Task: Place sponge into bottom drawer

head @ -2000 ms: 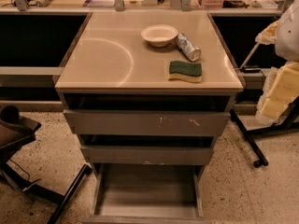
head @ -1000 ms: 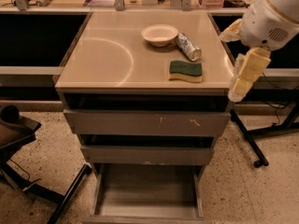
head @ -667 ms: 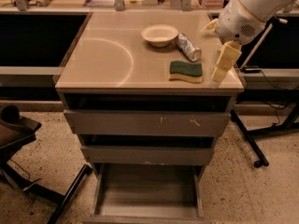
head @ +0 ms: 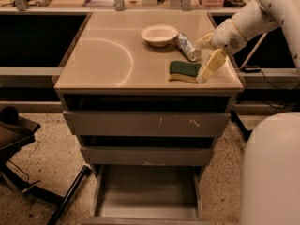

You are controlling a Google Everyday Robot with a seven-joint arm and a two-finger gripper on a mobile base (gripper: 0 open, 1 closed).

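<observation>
On the near right part of the tabletop (head: 103, 55), the sponge (head: 183, 71) lies flat with its green face up, not yet lifted. The gripper (head: 202, 61) hangs just to the right of it, reaching in from the right at a downward slant. Its claw appears spread, one finger pointing toward the sponge's right edge and the other held farther back near the can (head: 187, 47), though the angle makes this uncertain. Nothing is pinched. This pose suits an approach to a side-on grasp of the pad.

The can lies on its side just beyond the sponge, so it could be nudged during the closing move. The bowl (head: 159, 34) sits farther back and left, and looks empty.

Below, the bottom drawer (head: 147, 196) is pulled out toward the near side, presumably to receive the sponge. Its flat floor shows nothing in it. The two upper drawers (head: 147, 123) stand nearly closed.
</observation>
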